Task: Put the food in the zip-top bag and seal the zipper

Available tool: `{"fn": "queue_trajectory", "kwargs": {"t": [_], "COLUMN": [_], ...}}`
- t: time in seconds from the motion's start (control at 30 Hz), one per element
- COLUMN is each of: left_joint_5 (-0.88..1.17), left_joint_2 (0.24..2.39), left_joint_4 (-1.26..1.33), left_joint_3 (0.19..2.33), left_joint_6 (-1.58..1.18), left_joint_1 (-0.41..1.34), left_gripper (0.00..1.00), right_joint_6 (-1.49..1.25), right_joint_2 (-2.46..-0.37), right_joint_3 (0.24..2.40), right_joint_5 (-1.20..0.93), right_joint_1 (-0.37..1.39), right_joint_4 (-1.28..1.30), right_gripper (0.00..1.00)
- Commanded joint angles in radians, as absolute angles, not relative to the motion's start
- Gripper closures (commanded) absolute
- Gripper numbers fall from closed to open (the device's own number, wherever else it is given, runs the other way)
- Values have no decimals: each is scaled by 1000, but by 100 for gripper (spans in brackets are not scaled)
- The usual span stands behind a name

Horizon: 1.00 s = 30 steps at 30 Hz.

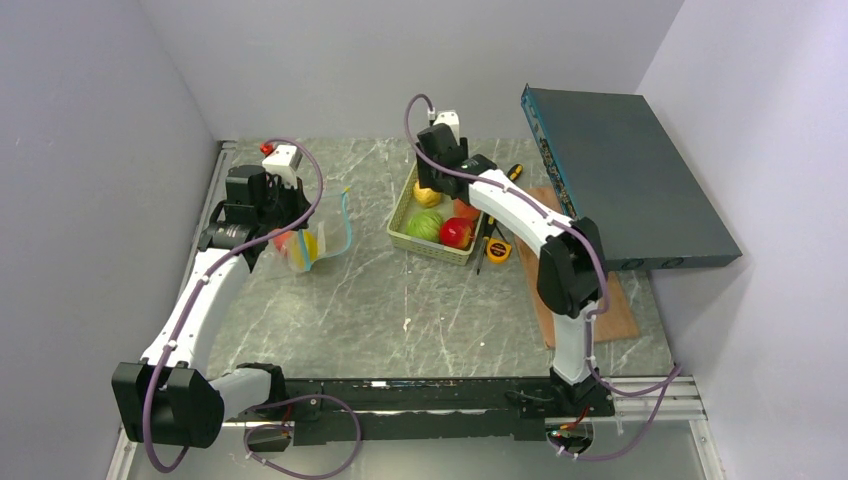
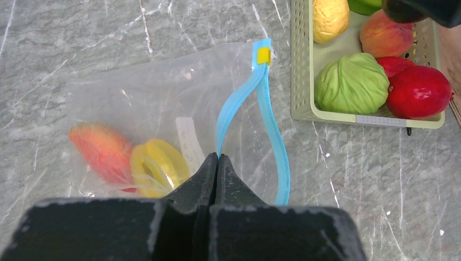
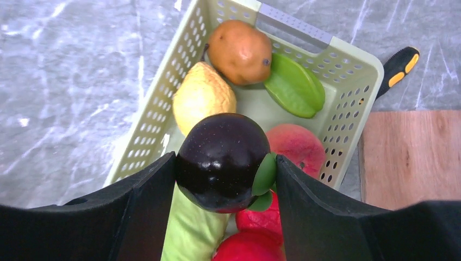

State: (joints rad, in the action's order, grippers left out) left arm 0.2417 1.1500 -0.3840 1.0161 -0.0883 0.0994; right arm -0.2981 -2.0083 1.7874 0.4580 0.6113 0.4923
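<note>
My left gripper is shut on the light blue zipper of the clear zip-top bag, holding its mouth open on the left of the table. A peach-red fruit and a yellow ridged fruit lie inside the bag. My right gripper grips a dark purple fruit with green leaves, held over the pale green basket. The basket holds a brown pear, a yellow fruit, a green starfruit, a peach, a cabbage and red fruits.
A yellow tape measure and screwdrivers lie right of the basket. A wooden board and a large dark flat box stand at the right. Grey walls close in the left, back and right.
</note>
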Motion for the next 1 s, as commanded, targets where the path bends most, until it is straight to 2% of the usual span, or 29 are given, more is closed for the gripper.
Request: {"fn": "queue_trajectory", "kwargs": {"t": [0.0, 0.17, 0.33, 0.83, 0.97], "left_joint_5": [251, 253, 253, 257, 260], "left_joint_2": [1151, 1150, 1146, 1128, 1118], "left_joint_4": [-374, -372, -372, -365, -359], "left_joint_3": [1060, 1058, 1057, 1051, 1046], "left_joint_6": [-72, -72, -71, -70, -69], "left_joint_1": [100, 100, 100, 101, 100], "left_gripper": [100, 100, 100, 100, 100], "right_joint_6": [-323, -351, -365, -356, -376], "right_joint_2": [-1887, -1740, -1667, -1822, -1871], "right_joint_3": [1705, 1528, 1438, 1583, 1617], "right_joint_5": [335, 55, -111, -137, -108], "right_joint_1": [611, 626, 695, 912, 924], "right_joint_4": [396, 187, 23, -20, -26], "right_gripper": [100, 100, 100, 100, 94]}}
